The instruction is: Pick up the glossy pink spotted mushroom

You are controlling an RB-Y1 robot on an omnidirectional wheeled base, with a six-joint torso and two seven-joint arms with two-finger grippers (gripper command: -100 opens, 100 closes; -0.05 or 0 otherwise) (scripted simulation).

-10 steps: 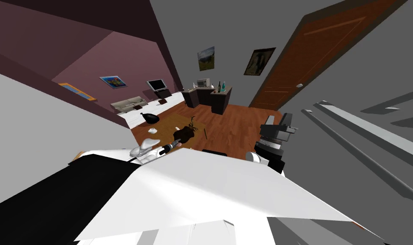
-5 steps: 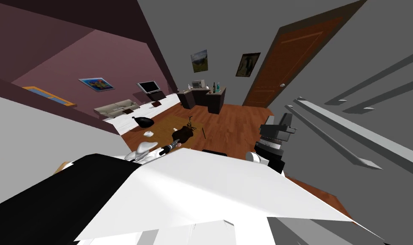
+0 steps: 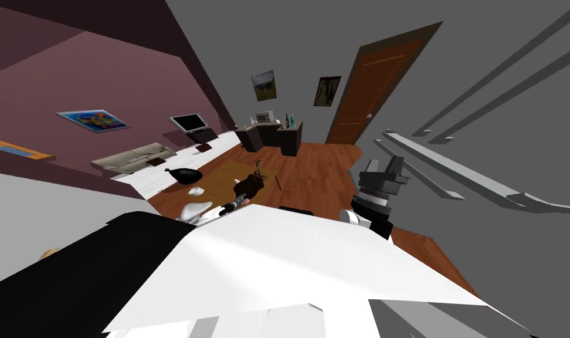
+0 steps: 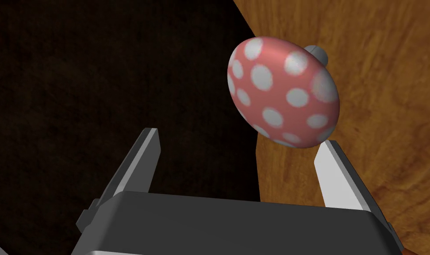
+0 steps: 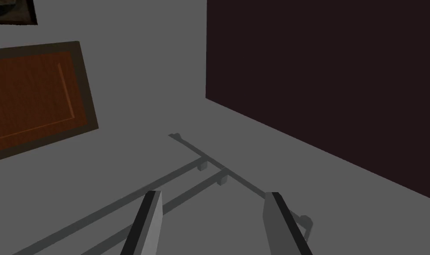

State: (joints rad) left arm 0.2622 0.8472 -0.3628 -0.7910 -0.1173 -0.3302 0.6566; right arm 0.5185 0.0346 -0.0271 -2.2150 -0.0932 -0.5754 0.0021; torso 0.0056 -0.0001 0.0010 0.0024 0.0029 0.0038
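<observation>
Turning has shifted my view; left gripper (image 4: 239, 136) gapes just short of mushroom (image 4: 284, 92), right gripper (image 5: 214, 195) likewise spread.

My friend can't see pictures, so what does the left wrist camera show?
A pink mushroom with pale spots sits just beyond the open left gripper, close to one fingertip. Behind it is brown wood, with a very dark brown surface beside that.

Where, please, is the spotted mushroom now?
Left wrist view: the mushroom sits on brown wood beside a dark area, just beyond the open left gripper.
</observation>
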